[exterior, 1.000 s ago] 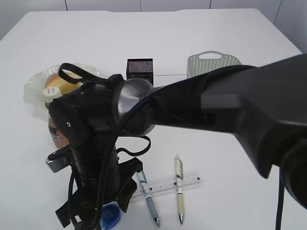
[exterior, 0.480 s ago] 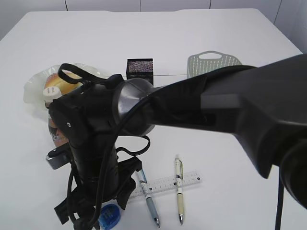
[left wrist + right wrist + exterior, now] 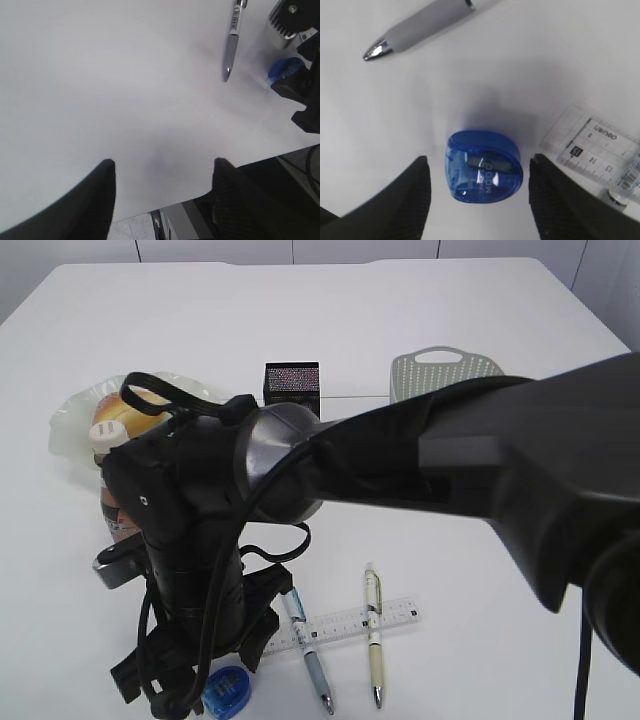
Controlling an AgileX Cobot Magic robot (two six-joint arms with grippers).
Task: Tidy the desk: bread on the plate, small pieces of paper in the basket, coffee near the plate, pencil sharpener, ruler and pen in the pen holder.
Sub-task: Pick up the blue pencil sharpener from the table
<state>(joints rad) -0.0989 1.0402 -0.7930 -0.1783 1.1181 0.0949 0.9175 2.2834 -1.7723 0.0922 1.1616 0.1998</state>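
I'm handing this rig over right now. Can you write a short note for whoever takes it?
Right gripper: open, around the blue pencil sharpener, not closed on it.
Left gripper: open, holding nothing, over bare desk.
Done: bread on the plate, coffee beside it.
Left: sharpener, ruler and two pens into the pen holder.
Paper balls not visible; basket at the back.

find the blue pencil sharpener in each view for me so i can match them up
Exterior view: pencil sharpener at the bottom edge, left of centre, under the right gripper.
Left wrist view: a blue patch at the right edge, partly hidden.
Right wrist view: centre, between the open fingers.
Shared landmark: the grey pen beside it.
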